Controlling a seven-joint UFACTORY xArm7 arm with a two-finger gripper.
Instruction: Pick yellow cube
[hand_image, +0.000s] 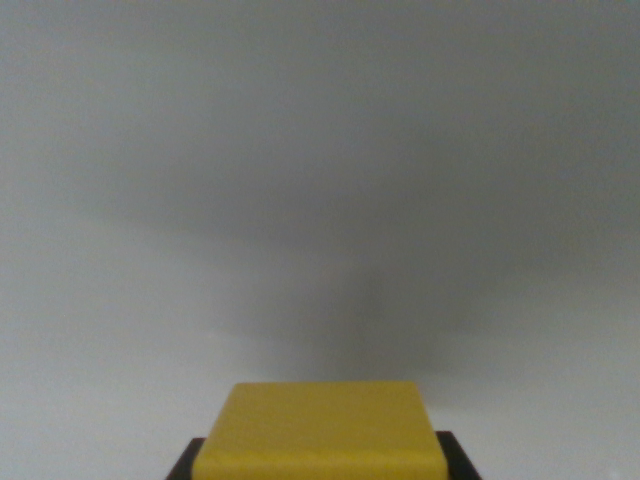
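Observation:
The yellow cube (320, 425) fills the bottom centre of the wrist view, sharp and close to the camera. Dark fingertips (186, 464) show at its lower left and lower right corners, pressed against its two sides. My gripper (318, 462) is shut on the cube. Only the cube's top and the upper edge of its near face show; the rest is cut off by the bottom of the frame. Beyond it the pale grey surface (130, 330) is blurred.
A broad soft shadow (370, 260) lies across the grey surface beyond the cube, with a darker streak running toward it. Nothing else is visible in this view.

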